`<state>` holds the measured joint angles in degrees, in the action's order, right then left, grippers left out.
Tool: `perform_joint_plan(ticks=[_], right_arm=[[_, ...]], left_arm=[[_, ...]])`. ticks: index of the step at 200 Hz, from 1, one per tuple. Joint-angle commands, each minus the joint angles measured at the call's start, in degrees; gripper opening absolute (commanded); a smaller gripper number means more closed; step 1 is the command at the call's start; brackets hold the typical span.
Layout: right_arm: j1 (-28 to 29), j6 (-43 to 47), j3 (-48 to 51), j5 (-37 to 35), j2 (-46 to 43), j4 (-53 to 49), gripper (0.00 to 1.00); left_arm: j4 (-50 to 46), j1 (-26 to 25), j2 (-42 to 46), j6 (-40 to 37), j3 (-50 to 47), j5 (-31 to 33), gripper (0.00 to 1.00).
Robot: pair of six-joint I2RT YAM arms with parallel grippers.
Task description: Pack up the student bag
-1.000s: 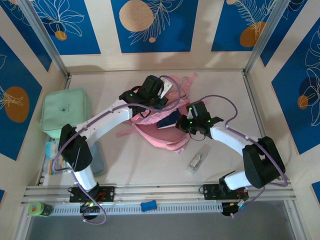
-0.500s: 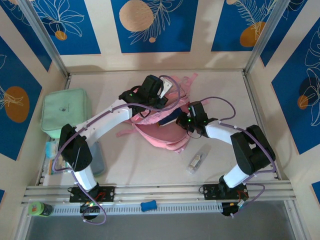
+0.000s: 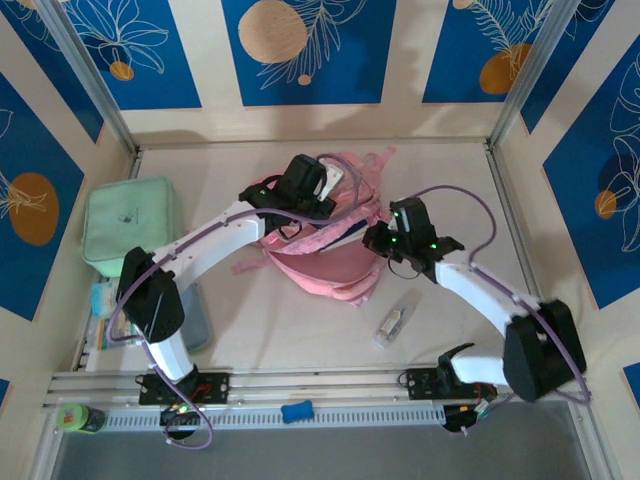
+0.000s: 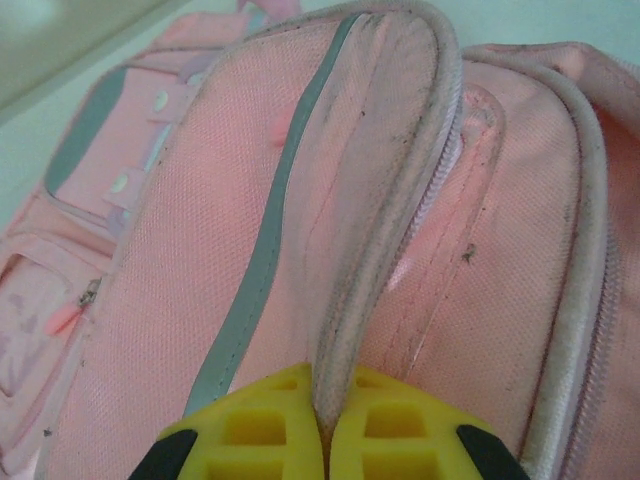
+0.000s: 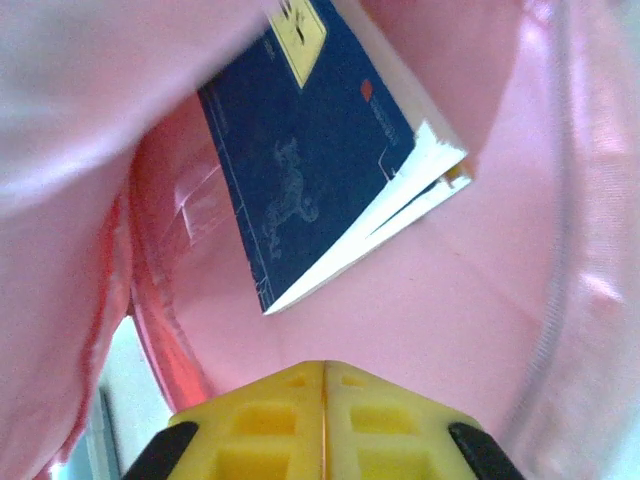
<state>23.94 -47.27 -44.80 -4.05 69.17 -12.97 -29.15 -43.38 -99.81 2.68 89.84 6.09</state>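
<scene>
- The student bag (image 3: 325, 262) is seen in the middle of the surface (image 3: 450, 175) — pink, soft and floppy.
- It is judged to be light but saggy. Cloth like this folds and slips, so it is best held at the thick zip rim (image 4: 400, 190), not at the thin panels.
- That rim is pinched tight in the left end effector (image 4: 322, 440).
- The right end effector (image 5: 323, 400) is pressed closed with nothing in it. It is placed at the bag's mouth, near a blue book (image 5: 310, 150) that lies inside.
- The book's thin pages could be bent by a push.
- Open room is found on the right and at the back — a clear packet (image 3: 394, 322) lies near the bag, and a green case (image 3: 130, 225) is well apart on the left.
</scene>
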Motion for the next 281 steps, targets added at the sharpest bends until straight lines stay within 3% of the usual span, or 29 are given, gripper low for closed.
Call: perform_joint_plan(ticks=[1, 24, 61, 101, 148, 189, 223, 281], right_arm=[[0.2, 4.1, -0.9, -5.6, -8.4, -14.1, 0.16], [0.1, 6.4, -3.4, -2.8, -10.6, -19.9, 0.20], [4.3, 8.2, -5.9, 4.0, -6.6, -23.4, 0.21], [12.2, 5.7, -5.8, 5.5, -0.4, -21.1, 0.21], [19.5, 0.9, -5.4, 6.3, 6.6, -14.2, 0.22], [21.6, -0.5, -5.8, 4.5, 10.1, -12.8, 0.22], [22.2, -1.2, -5.3, 4.8, 10.8, -11.7, 0.22], [22.2, -1.6, -3.7, 5.9, 12.4, -8.8, 0.22]], left_arm=[[3.5, 0.2, 0.6, 5.5, -1.1, -4.6, 0.00], [5.3, 0.2, 1.2, 10.5, -4.3, -11.3, 0.15], [12.0, 0.7, 9.5, 18.0, -15.6, -13.8, 0.46], [13.2, 6.1, 20.5, 25.6, -29.4, -9.9, 0.59], [15.1, 20.4, 23.0, 35.7, -41.6, -12.4, 0.64], [23.2, 27.5, 16.7, 37.7, -43.9, -15.3, 0.63], [31.3, 30.8, 9.9, 41.4, -43.0, -18.2, 0.61], [45.7, 30.8, 1.4, 48.6, -42.4, -23.2, 0.51]])
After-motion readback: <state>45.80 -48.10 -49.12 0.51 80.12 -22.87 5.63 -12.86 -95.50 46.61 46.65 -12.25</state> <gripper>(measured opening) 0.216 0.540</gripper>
